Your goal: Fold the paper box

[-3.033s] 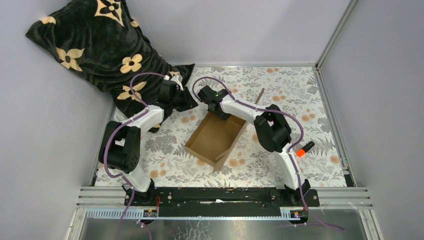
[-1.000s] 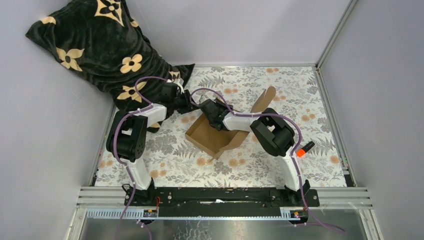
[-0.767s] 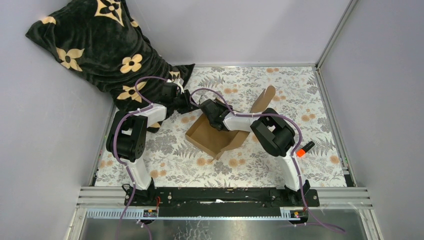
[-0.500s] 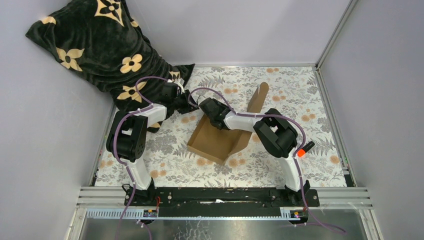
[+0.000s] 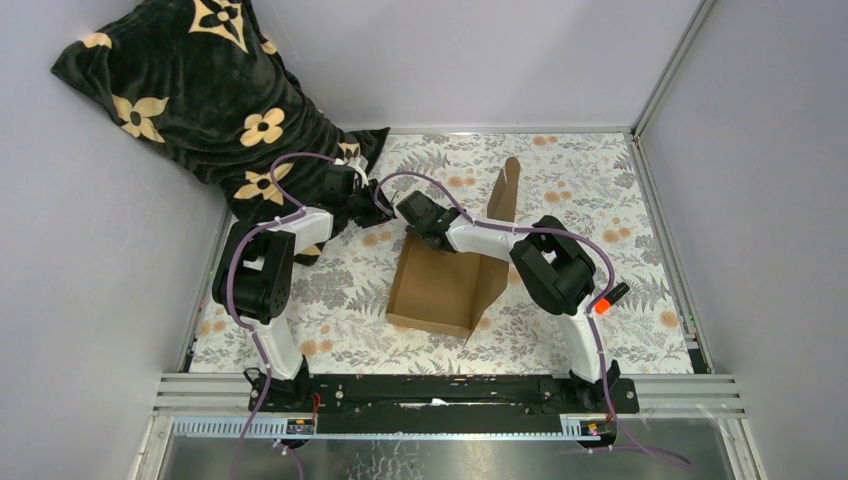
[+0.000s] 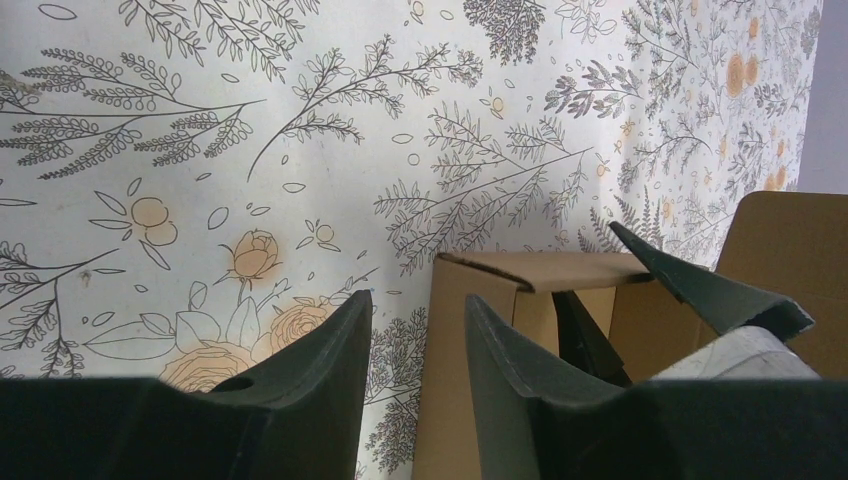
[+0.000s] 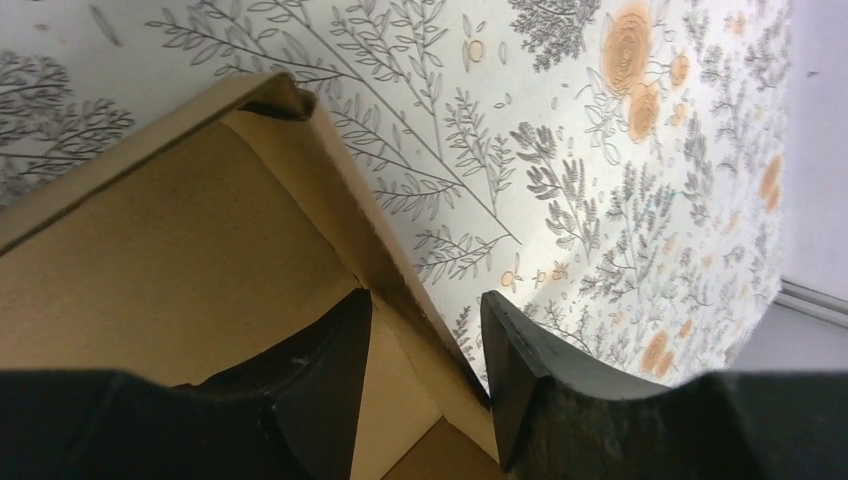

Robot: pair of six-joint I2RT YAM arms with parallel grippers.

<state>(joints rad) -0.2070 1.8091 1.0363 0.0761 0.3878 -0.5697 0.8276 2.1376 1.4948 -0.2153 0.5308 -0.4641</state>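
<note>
Cardboard box [image 5: 440, 290], brown and corrugated, sits mid floral-print tabletop [image 5: 600, 200], its tray formed and tall lid flap [image 5: 505, 190] upright. Your right hand's open fingers straddle its far-left wall; your left hand [image 6: 417, 300] hovers spread and empty beside that corner. Closing looks next: you'd swing the lid down over the tray.

Tabletop [image 5: 570, 170] covered with white floral sheet: grey foliage, orange blooms. Sheet seen below left gripper [image 6: 417, 300] and ahead of right gripper [image 7: 426, 297]. Plain pale lilac-grey walls [image 5: 480, 60] set beyond, left and right of both grippers. Black cushion [image 5: 190, 80] with tan flowers propped in corner, left of and beyond left gripper. Aluminium post [image 5: 668, 68] mounted in corner, right of and beyond right gripper. Aluminium rail [image 5: 450, 385] fitted along table's near edge, well back from both. Scene lit evenly, shadows soft.
</note>
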